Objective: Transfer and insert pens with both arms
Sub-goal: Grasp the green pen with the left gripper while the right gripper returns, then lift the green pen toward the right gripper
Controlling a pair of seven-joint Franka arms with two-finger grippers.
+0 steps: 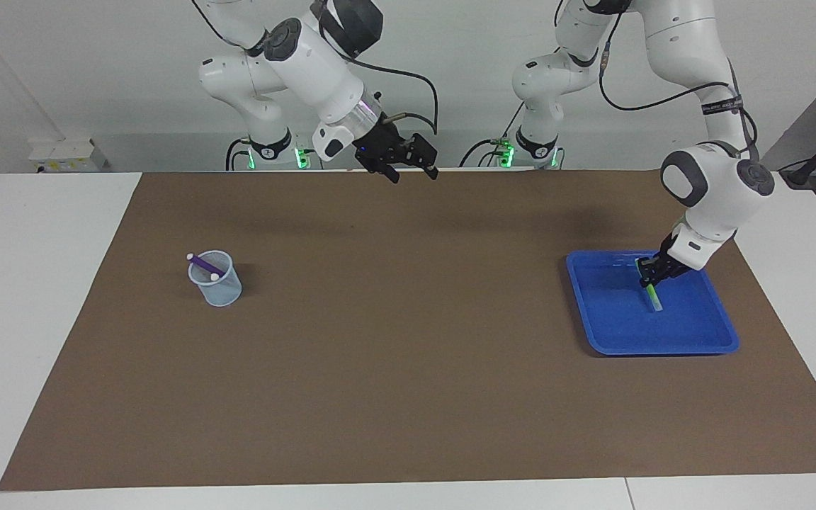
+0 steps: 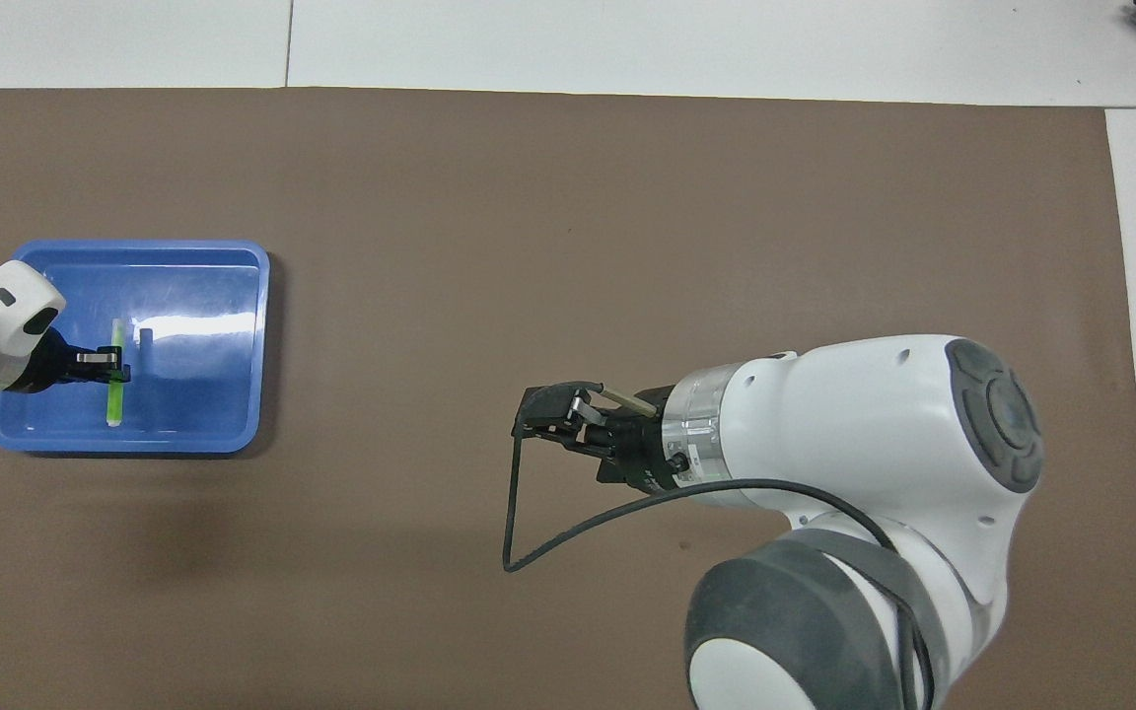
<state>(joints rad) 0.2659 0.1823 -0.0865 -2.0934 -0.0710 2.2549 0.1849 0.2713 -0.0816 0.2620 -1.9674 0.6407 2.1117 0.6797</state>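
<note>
A brown mat (image 1: 408,368) is spread over most of a white table (image 1: 40,297). On the mat, toward the left arm's end, a blue tray (image 1: 610,329) is set — shallow, with a raised rim and rounded corners. Toward the right arm's end, well apart from the tray, a small pale translucent cup (image 1: 218,287) is stood upright on the mat. The green-lit bases (image 1: 266,152) of the two white arms are seen at the table's edge by the wall — one beside the other.

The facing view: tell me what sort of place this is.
Probably a robotics lab test bench: two white arms mounted at a white table, a brown mat as workspace, and staged props, a blue tray and a plastic cup.
</note>
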